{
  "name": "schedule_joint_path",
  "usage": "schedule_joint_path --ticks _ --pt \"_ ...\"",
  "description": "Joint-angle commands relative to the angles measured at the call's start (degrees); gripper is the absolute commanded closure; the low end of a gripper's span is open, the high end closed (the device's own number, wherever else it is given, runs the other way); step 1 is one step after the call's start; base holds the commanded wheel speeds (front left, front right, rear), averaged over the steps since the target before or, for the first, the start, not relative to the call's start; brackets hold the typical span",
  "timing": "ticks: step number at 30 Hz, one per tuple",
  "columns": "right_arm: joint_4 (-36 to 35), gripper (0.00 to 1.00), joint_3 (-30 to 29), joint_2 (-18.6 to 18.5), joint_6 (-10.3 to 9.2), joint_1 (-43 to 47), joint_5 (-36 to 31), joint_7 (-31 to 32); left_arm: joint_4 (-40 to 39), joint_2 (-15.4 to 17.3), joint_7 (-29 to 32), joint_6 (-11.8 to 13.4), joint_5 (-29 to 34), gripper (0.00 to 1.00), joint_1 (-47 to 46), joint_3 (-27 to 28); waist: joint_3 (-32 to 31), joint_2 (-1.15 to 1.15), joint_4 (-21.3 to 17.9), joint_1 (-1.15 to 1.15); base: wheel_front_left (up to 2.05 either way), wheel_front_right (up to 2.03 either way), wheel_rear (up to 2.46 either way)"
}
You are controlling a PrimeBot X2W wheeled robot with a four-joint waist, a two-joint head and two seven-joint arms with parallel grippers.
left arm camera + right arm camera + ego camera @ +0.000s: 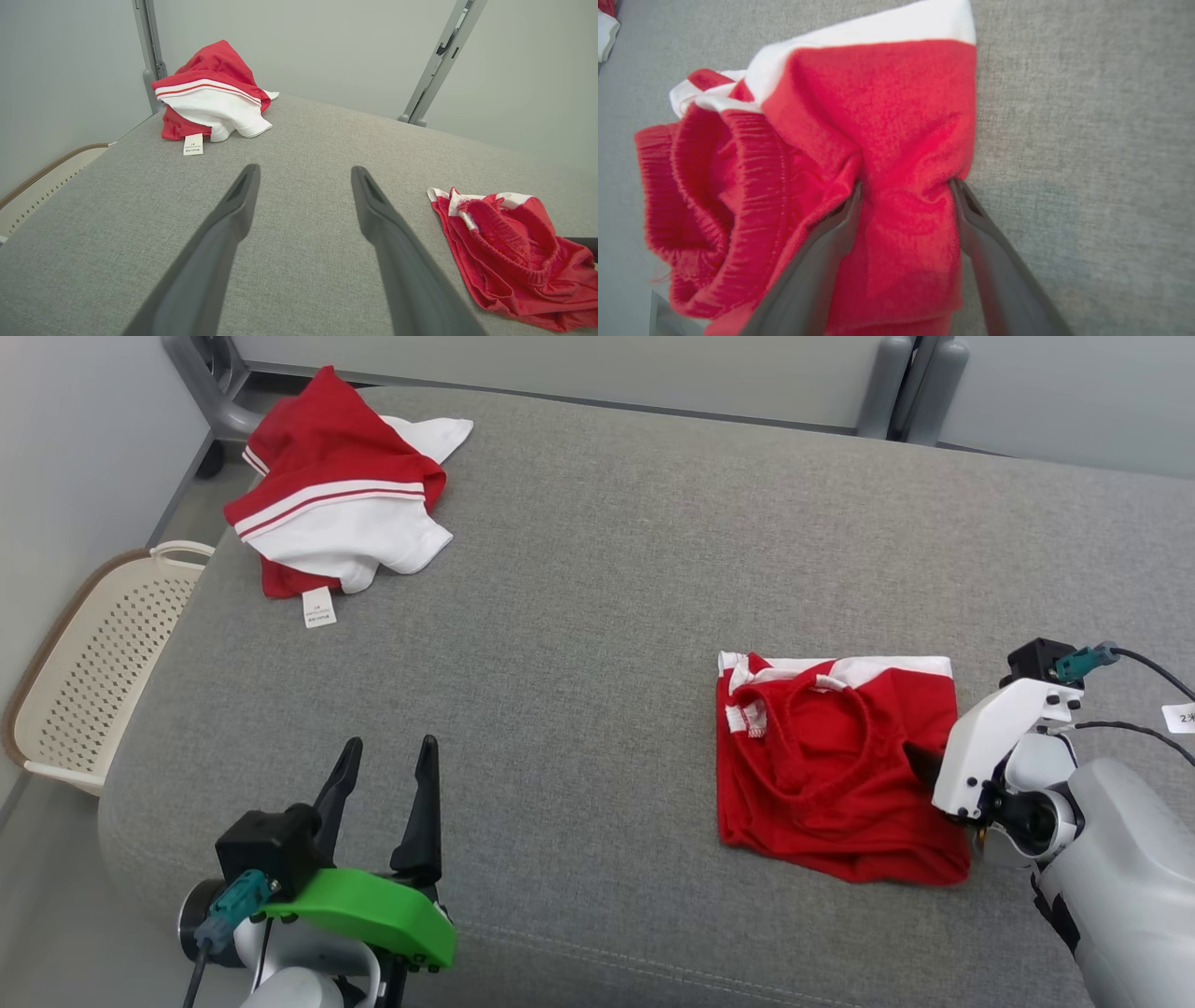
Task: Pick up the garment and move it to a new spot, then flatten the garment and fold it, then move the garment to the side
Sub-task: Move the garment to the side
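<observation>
A grey fabric mattress (597, 569) fills the scene, with pale walls behind. At the far left a cream perforated basket (93, 663) stands on the floor beside it. A crumpled red and white garment (345, 495) lies on the mattress's far left corner. The left gripper (390, 747) hovers over the near edge, jaws wide and holding nothing. To the right lie the folded red shorts (831, 775). The right gripper (906, 184) presses into their right side, jaws wide, with 1 ridge of cloth bunched between them.

We count two red-and-white garments: one folded garment (836, 775) and one crumpled garment (341, 495). We record one basket (93, 663) and two grippers, the left gripper (391, 742) and the right gripper (906, 186).
</observation>
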Motion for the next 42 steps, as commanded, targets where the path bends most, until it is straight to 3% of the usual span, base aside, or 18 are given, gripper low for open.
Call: schedule_joint_path --ticks 1,2,3,14,23,35,42 --pt "0.7 0.75 0.8 -0.3 0.00 -0.5 -0.6 -0.7 0.2 -0.1 -0.3 0.3 0.2 0.00 -1.0 0.1 0.1 0.00 0.0 0.00 0.00 0.00 0.00" --pt "0.9 0.97 1.2 -0.4 0.00 -0.8 -0.6 -1.1 0.2 -0.1 -0.4 0.3 0.1 0.00 -1.1 0.1 0.2 0.00 0.0 0.00 0.00 0.00 0.00" --pt "1.2 1.00 1.4 -0.5 0.00 -1.0 -0.7 -1.6 0.3 -0.2 -0.4 0.3 0.1 0.00 -1.1 0.1 0.2 0.00 0.0 0.00 0.00 0.00 0.00" --pt "3.6 1.00 4.5 -3.1 -0.01 -4.2 -0.9 -6.0 -0.1 -0.2 -1.2 0.4 0.1 0.00 -1.0 0.2 0.5 0.00 -2.2 0.00 0.00 0.00 0.00" --pt "3.8 1.00 6.6 -4.9 -0.01 -6.5 0.2 -6.8 -1.2 0.1 -1.2 0.4 0.4 0.00 -1.4 0.1 1.1 0.00 -7.8 0.00 0.00 0.00 0.00" --pt "4.5 1.00 9.1 -4.3 -0.01 -11.7 0.4 -8.7 -1.6 -0.3 -0.6 -0.1 1.4 0.00 -4.0 -0.9 3.8 0.00 -22.0 0.00 0.00 0.00 0.00" --pt "5.6 1.00 9.9 -4.4 0.00 -15.0 0.9 -10.4 -1.3 -0.9 0.1 -0.8 2.2 0.00 -6.8 -1.8 6.2 0.00 -27.1 0.00 0.00 0.00 0.00"
